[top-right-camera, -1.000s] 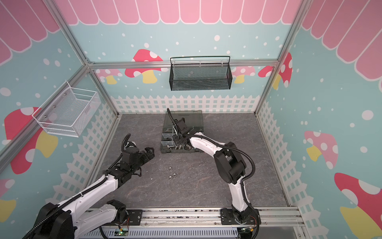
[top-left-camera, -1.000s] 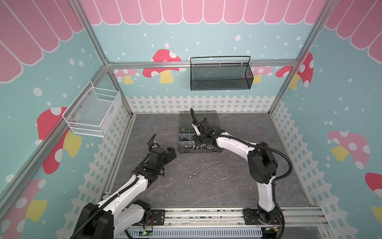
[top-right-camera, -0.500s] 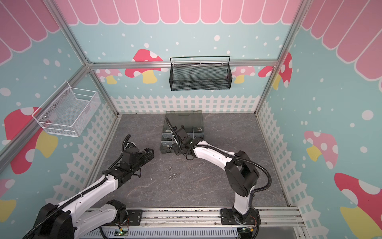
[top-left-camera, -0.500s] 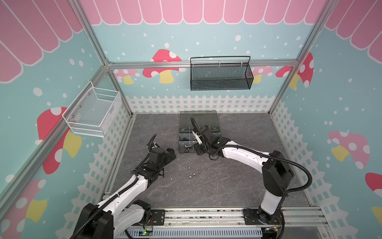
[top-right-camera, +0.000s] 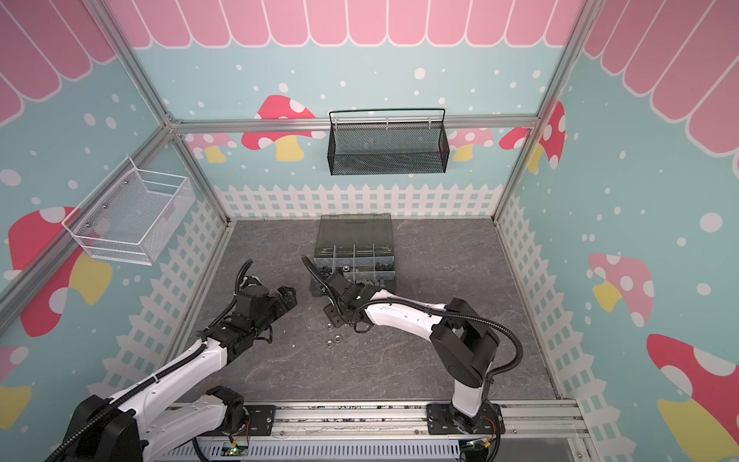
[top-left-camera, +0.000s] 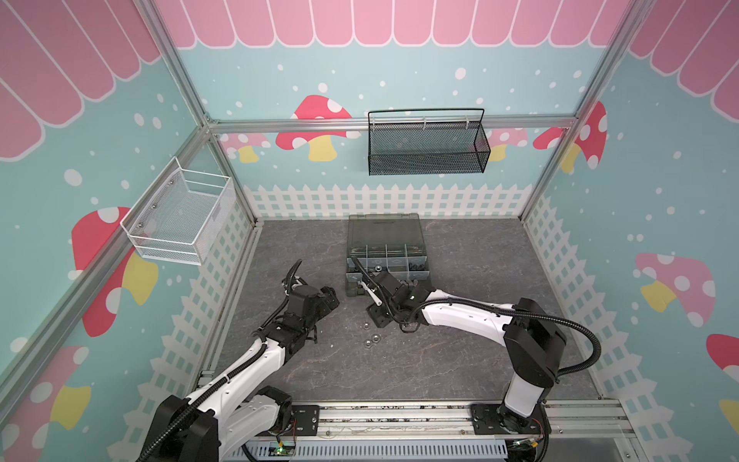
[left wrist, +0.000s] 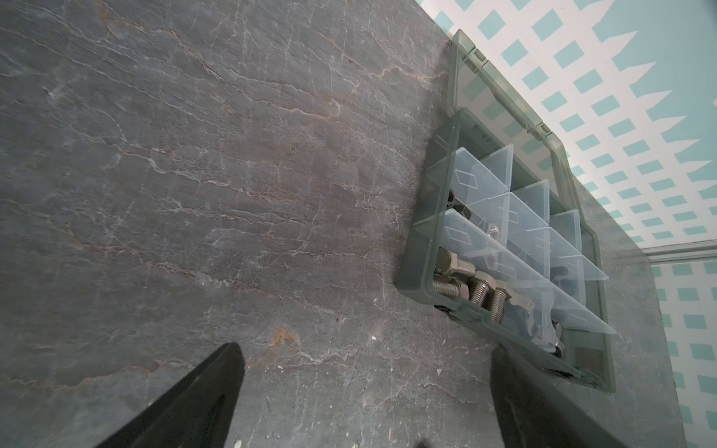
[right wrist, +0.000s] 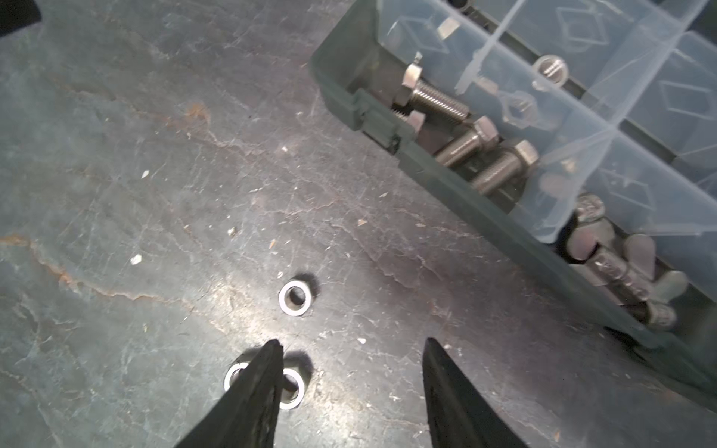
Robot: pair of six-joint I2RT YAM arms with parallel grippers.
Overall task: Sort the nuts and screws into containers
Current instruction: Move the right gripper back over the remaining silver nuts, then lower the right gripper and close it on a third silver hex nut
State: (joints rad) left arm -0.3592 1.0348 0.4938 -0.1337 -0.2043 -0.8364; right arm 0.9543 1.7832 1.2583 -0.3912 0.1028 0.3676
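3 silver nuts (right wrist: 295, 298) are lying loose on the table (right wrist: 116, 194) just in front of the organiser case (right wrist: 349, 77), whose front containers (right wrist: 605, 128) are holding silver screws (right wrist: 438, 102). The right gripper (right wrist: 351, 343) is hovering at the nuts, near the case's front, jaws apart and empty. The left gripper (left wrist: 366, 349) is hanging left of the case, jaws spread wide.

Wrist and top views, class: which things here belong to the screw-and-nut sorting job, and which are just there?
Job:
- three loose nuts
- screws, already in the case
- left gripper, open
- right gripper, open

Just there:
- black mesh basket
- white wire basket
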